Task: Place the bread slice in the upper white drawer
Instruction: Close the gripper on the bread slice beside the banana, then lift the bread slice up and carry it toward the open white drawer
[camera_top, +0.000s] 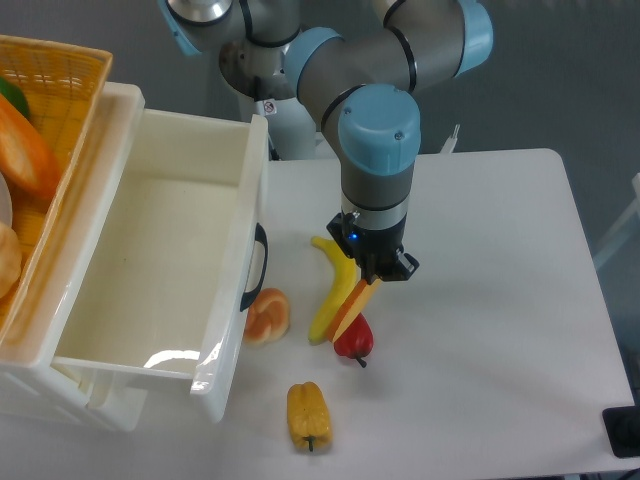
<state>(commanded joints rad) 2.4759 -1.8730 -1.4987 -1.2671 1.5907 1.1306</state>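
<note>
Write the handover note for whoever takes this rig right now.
End effector: shut on the bread slice, held edge-on and tilted above the table, just over the banana and red pepper.
Upper white drawer: pulled open at left, nothing visible inside.
Done: slice grasped.
Left: carry it left over the drawer's front wall and release inside.
Also on table: bread roll, yellow pepper.

I see my claw (374, 280) pinching the bread slice (352, 309) edge-on, tilted above the banana (330, 290) and a red pepper (353, 340). The upper white drawer (150, 270) stands pulled open at left on the bench (480, 300). A bread roll (266, 316) lies by its handle (260, 268), and a yellow pepper (308, 415) farther from me.
</note>
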